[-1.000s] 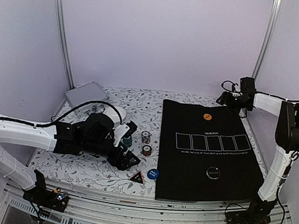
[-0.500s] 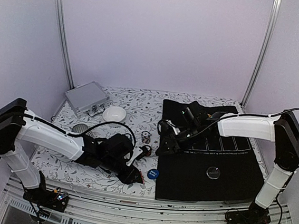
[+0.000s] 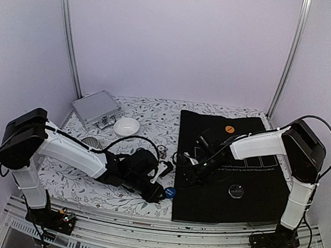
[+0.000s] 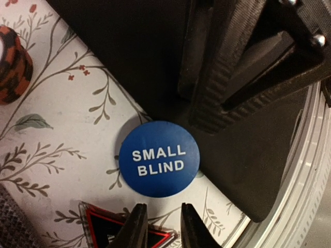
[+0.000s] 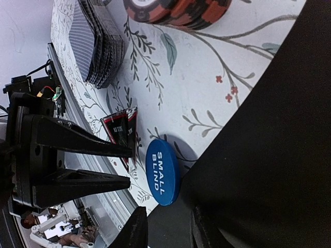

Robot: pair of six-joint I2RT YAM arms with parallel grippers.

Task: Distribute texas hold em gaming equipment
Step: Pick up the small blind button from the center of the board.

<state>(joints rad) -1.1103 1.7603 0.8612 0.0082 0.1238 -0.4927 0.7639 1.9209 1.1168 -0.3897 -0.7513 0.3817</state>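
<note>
A blue round button (image 4: 159, 158) marked SMALL BLIND lies on the floral cloth at the black mat's left edge (image 3: 169, 192). My left gripper (image 4: 161, 227) is just short of it. Its jaws stand narrowly open with nothing between them. My right gripper (image 5: 168, 232) hovers low over the mat edge on the button's other side (image 5: 163, 171), open and empty too. A red-brown chip stack (image 4: 13, 64) and a deck of grey-blue-backed cards (image 5: 98, 41) sit farther back. An orange chip (image 3: 229, 129) and a black disc (image 3: 236, 191) rest on the mat.
A black and red triangle marker (image 5: 121, 134) lies under my left fingers. The black mat (image 3: 249, 167) with printed card boxes covers the right half. A silver case (image 3: 95, 108) and a white bowl (image 3: 126, 126) stand at the back left. The table's metal front rail runs close by.
My left gripper slid right to the blue button and narrowed its jaws. The right arm swung from the back right corner down to the mat's left edge, its jaws narrowing too.
</note>
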